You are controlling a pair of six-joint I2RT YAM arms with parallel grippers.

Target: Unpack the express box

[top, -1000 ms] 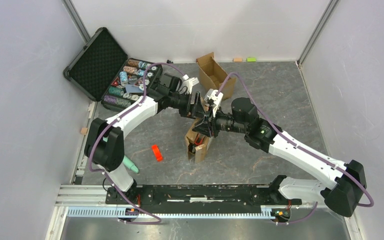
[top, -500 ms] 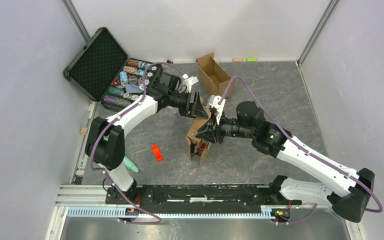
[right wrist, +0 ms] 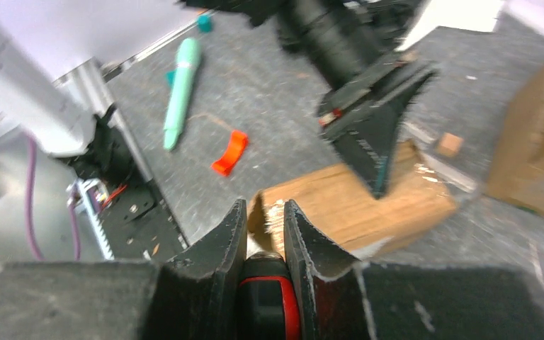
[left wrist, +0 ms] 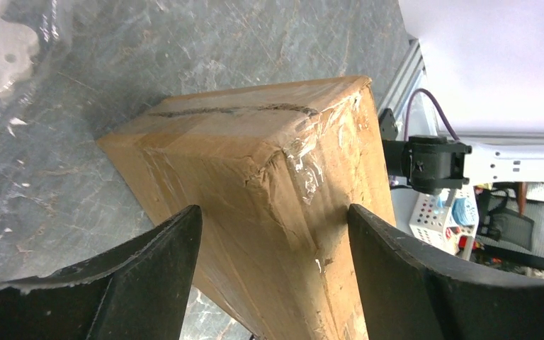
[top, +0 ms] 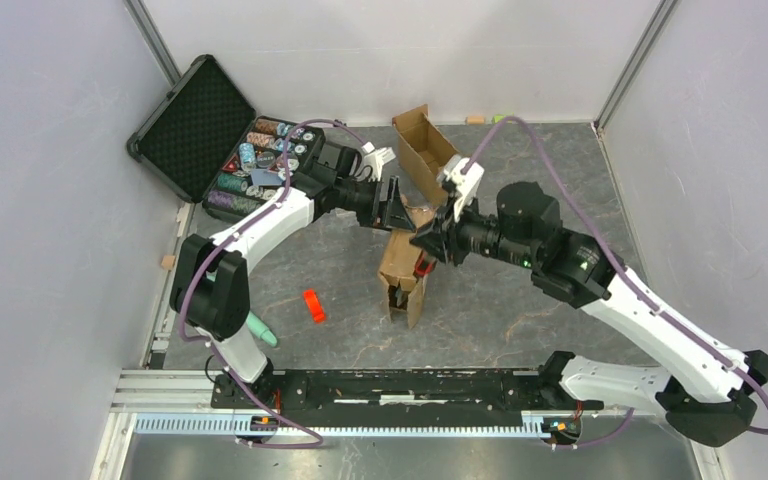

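Right claw sits farther back and more to the right than a second ago. Its arm stands higher, with the elbow swung outward. Box has turned a little, its long axis now closer to near–far. Left claw has barely shifted.

Near, left side: mint pen lies on the tabletop beside the left arm's base. Red piece lies just beyond it, apart from everything else.

Centre: the box, brown cardboard, sits between the two claws. Its near end shows a dark gap. Clear tape is wrinkled over one upper corner, and a seam line runs along the top face.

Right claw: closed on a red-black tool, seated deep between the fingers. The claw hangs over the box's right side, pointing left. Whether the tool touches the cardboard: cannot tell.

Left claw: jaws spread wide, nothing clamped between them. It is at the box's far end, with one finger to each side of the taped corner in the wrist view. Contact with the cardboard: cannot tell.

Farther back: second box, flaps raised, just behind both claws. Far left: black case, lid open, with rows of chips in its tray.
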